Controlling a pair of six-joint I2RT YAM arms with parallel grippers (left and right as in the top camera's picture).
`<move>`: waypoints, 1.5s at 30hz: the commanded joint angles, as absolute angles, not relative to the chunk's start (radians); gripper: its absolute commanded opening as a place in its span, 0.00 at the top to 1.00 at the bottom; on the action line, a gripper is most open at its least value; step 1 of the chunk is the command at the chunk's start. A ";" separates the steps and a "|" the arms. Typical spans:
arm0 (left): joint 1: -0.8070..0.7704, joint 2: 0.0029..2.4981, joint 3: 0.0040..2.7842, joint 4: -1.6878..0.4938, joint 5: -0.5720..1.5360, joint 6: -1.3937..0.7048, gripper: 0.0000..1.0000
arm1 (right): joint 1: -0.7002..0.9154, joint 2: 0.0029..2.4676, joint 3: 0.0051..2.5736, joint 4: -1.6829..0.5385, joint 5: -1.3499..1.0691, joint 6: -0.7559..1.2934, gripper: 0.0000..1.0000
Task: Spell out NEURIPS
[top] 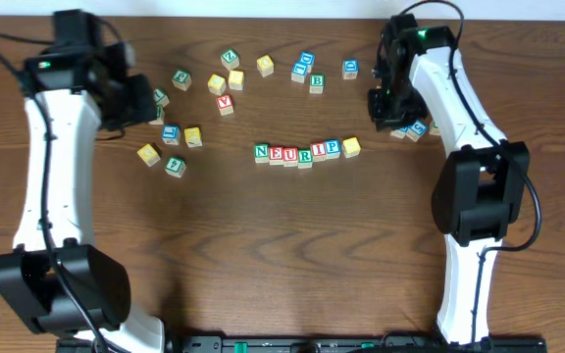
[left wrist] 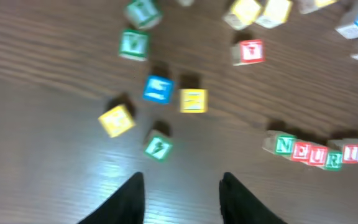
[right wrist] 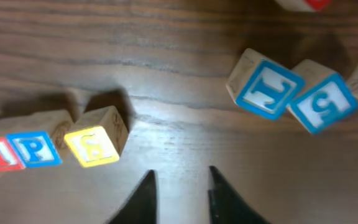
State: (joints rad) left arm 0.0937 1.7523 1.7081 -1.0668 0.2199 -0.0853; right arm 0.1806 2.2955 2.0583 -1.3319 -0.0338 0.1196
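Note:
The cubes stand in a slightly curved row mid-table reading N (top: 261, 152), E (top: 276, 155), U (top: 290, 156), R (top: 305, 156), I (top: 319, 151), P (top: 333, 148), ending with a yellow-faced cube (top: 351, 147). The left wrist view shows the row at far right, starting at green N (left wrist: 284, 145). In the right wrist view, P (right wrist: 36, 148) and the yellow cube (right wrist: 94, 144) lie at left. My left gripper (left wrist: 182, 177) hovers over bare wood, open and empty. My right gripper (right wrist: 181, 171) has a narrow gap between its fingers, nothing in it, just right of the yellow cube.
Loose cubes lie at the left: a yellow one (top: 148, 154), green (top: 175, 167), blue (top: 171, 134). More are scattered at the back, among them a red V (top: 225, 103). Two blue-lettered cubes (right wrist: 266, 87) (right wrist: 322, 102) sit beside the right gripper.

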 commanded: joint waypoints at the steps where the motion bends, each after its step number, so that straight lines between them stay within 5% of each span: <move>1: 0.059 1.752 1.700 -1.065 0.216 -0.141 0.69 | 0.191 2.295 2.010 -1.299 -0.037 0.114 0.91; 3: 0.041 1.764 1.699 -1.065 0.216 -0.145 0.78 | 0.196 2.295 1.979 -1.272 -0.038 0.114 0.98; 9: -0.008 1.826 1.697 -1.065 0.169 -0.243 0.92 | 0.213 2.295 1.898 -1.203 -0.080 0.096 0.99; 45: -0.110 1.902 1.600 -1.003 0.146 -0.290 0.92 | 0.270 2.295 1.837 -1.132 -0.220 0.089 0.99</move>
State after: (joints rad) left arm -0.0811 1.8915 1.6176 -1.0088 0.1509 -0.2825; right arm 0.2615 2.2955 1.8435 -1.1339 -0.1959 0.1005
